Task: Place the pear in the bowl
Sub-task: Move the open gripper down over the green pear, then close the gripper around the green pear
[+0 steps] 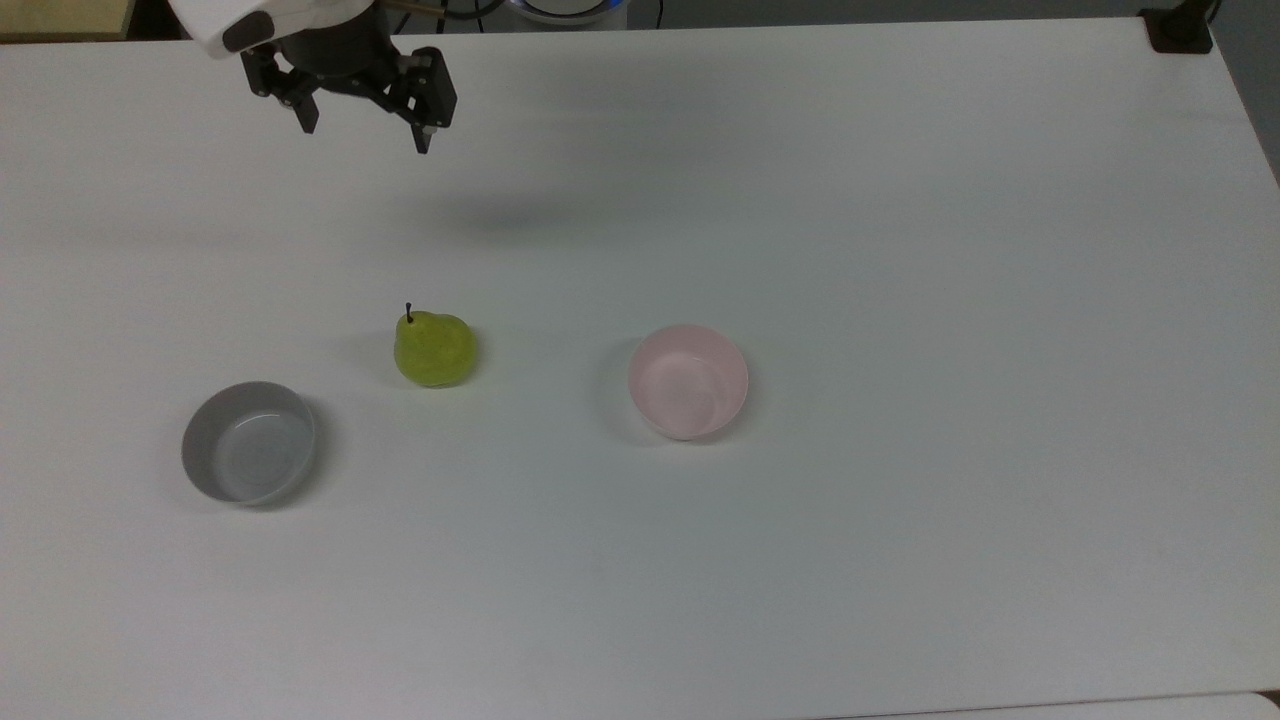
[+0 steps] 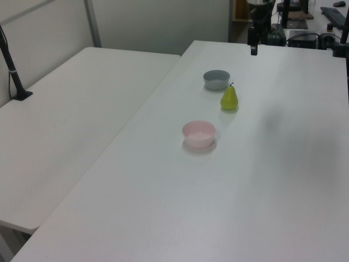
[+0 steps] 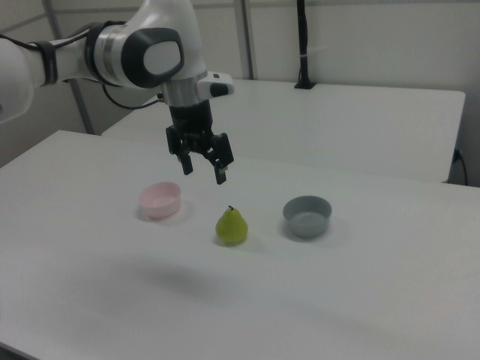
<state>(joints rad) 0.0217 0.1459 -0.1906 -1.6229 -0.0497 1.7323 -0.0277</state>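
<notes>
Pear (image 3: 232,226) stands upright on the white desk (image 3: 360,300), stem up, between the pink bowl (image 3: 160,199) and grey bowl (image 3: 307,215) in the right view, the claw (image 3: 204,169) hanging above, fingers spread wide.

grey bowl (image 1: 248,442) upright on white table (image 1: 900,250) | second table (image 2: 71,120) alongside | black post (image 3: 302,45)

Top view: table (image 1: 900,250) seen steeply from above, from mid-distance.
Left view: table (image 2: 283,180) viewed lengthwise from one end.
Right view: table (image 3: 390,300) faced from the opposite side, closer.
Shared: the tabletop.
</notes>
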